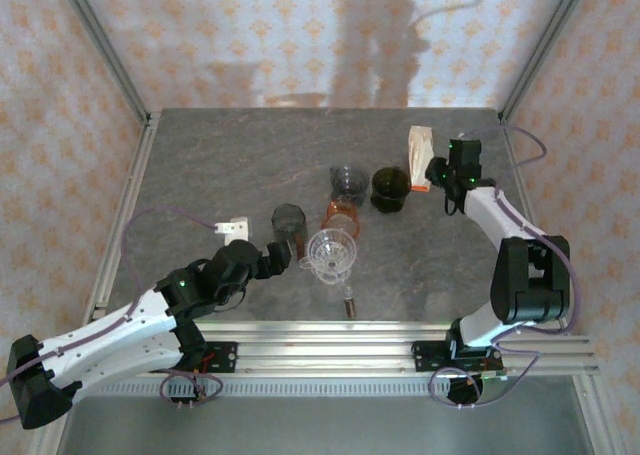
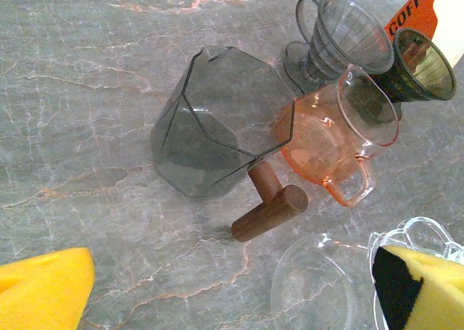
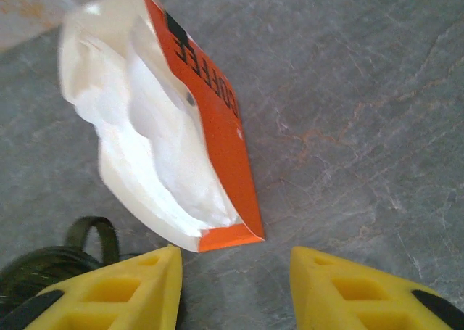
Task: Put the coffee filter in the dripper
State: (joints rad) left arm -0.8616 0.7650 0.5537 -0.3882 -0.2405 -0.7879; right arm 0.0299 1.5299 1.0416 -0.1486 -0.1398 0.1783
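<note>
since the filters (image 3: 138,134) sit inside their pack (image 3: 217,149) at the far right of the tabletop (image 3: 362,127), i have the right tool (image 3: 235,261) just short of its lower corner. its fingers are spread with nothing between them, probably lined up to pinch one sheet out. the left tool (image 2: 232,272) is spread wide beside the clear dripper (image 1: 332,252), i think to steady it for loading. black letters on the pack's orange strip read "coffee".
</note>
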